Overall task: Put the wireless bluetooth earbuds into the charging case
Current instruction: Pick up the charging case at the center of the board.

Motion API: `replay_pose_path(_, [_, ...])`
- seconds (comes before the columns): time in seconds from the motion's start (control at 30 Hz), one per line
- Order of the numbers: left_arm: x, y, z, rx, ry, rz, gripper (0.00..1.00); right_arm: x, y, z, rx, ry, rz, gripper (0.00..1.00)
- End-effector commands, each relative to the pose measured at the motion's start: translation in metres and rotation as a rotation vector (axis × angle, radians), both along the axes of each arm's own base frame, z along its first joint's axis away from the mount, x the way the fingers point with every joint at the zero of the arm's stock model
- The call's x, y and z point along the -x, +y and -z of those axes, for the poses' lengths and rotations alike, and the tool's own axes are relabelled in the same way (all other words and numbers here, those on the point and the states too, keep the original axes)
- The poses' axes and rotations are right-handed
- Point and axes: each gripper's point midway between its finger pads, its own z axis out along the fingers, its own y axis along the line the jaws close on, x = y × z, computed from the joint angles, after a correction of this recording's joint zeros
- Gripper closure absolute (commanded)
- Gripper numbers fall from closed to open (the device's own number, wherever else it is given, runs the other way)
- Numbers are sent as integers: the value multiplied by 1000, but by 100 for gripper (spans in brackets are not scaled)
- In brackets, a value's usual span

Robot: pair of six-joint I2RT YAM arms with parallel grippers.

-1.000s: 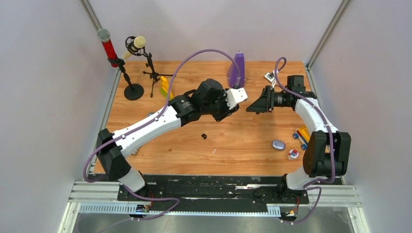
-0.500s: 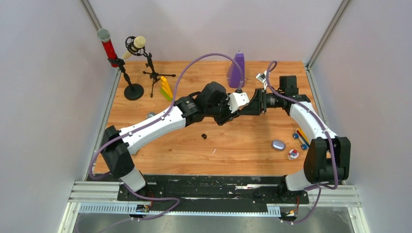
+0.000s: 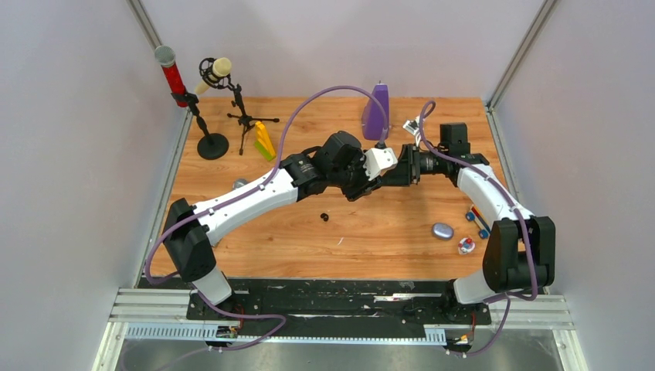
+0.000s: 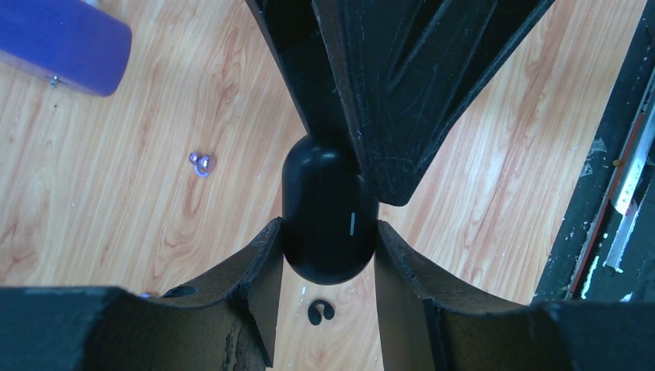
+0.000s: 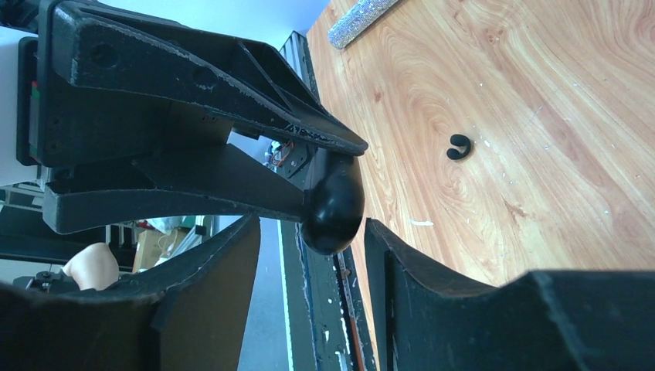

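Step, by my read: getting the closed black case ready, either a hand-over or prying the lid. No bud is in it yet, so the task is early.

Left gripper [image 4: 328, 233]: clamped on the case [image 4: 328, 220]. Both fingers [image 4: 261, 267] press its sides near the rounded end. The case is held up off the table [image 3: 386, 255], between the two arms over the middle of the board. Its lid seam looks shut.

Black buds [image 3: 324, 217]: lying together on the table, below the held case and toward the near edge, touched by nothing. Purple buds [image 4: 201, 163]: also loose on the wood, off to one side in the left wrist view.

Right gripper [image 5: 310, 228]: fingers [image 5: 405, 270] part open, straddling the free end of the case. In the right wrist view one finger sits just beside the case and the other leaves a clear gap. It is not gripping yet and holds nothing.

Purple case [image 3: 442, 230]: closed on the table near the right arm, well apart from the action.

Next move calls for the right fingers to pinch the free end squarely while the left grip stays firm. The glossy shell is rounded, so an off-centre squeeze could let it slip or twist out. After that the lid must come open before the buds can be put in.
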Motion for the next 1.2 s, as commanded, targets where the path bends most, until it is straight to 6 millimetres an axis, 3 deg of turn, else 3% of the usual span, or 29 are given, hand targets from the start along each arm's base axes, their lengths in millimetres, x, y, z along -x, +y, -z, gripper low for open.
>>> replay_pose_path(0.0, [-4, -11, -18, 58, -10, -1, 52, -2, 4, -5, -18, -45, -23, 48])
replay_pose_path(0.37, [-5, -12, -15, 55, -6, -6, 52, -2, 9, 0, -30, 7, -50, 59])
replay_pose_path(0.93, [-5, -15, -12, 49, -4, -9, 52, -7, 11, 14, -1, 40, -32, 57])
replay_pose_path(1.17, [-6, -14, -13, 49, -12, -16, 52, -5, 13, 18, 0, 56, -40, 67])
